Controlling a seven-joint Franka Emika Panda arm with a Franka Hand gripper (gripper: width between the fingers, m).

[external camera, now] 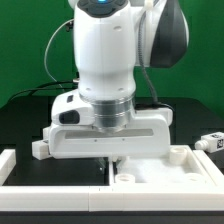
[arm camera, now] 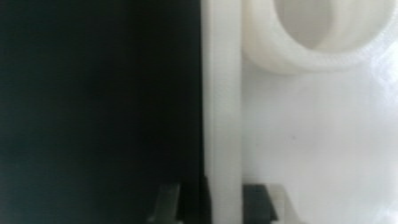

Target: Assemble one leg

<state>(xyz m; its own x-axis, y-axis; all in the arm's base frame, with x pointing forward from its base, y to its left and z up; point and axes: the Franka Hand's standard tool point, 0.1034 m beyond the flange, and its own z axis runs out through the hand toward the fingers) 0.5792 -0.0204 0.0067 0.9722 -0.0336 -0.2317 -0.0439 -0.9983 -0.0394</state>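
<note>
My gripper [external camera: 112, 159] hangs straight down over the near-left edge of the large flat white panel [external camera: 165, 176]. In the wrist view its two dark fingers [arm camera: 178, 203] stand on either side of the panel's raised white rim [arm camera: 221, 120], and the rim fills the narrow gap between them, so the gripper [arm camera: 221, 206] is shut on the rim. A round white socket [arm camera: 331, 40] on the panel shows further along. One leg [external camera: 212, 143], a small white block with black-and-white tags, lies on the dark table at the exterior view's right edge, well apart from the gripper.
A white raised bar [external camera: 14, 166] lies at the exterior view's lower left, next to the panel. A small white block [external camera: 38, 148] shows just left of the wide gripper body. Dark table surface [arm camera: 89, 100] lies beside the panel's rim.
</note>
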